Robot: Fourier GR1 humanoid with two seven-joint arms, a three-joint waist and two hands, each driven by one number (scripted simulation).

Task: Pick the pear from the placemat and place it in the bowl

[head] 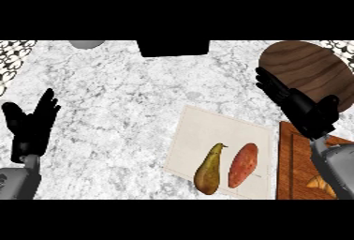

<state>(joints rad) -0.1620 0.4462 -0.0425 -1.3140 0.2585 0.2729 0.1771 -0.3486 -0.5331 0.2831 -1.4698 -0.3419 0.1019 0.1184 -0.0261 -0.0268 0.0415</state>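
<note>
Left hand (31,124) is showing all black, matte, with slim fingers tapering off a blocky palm and a stubbier thumb set off to the side. Right hand (304,105) is matching it: same black, fingers looking ribbed, faint grey highlights picking out the ridges, thumb reading thick and rounded. Each hand is narrowing into a short black wrist piece. Left forearm (15,180) is coming across as a smooth grey casing, rounded, shading darker toward its edge. Right forearm (335,168) is wearing the same grey shell, going lighter along the top, with a pale band sitting where it's meeting the black wrist.
</note>
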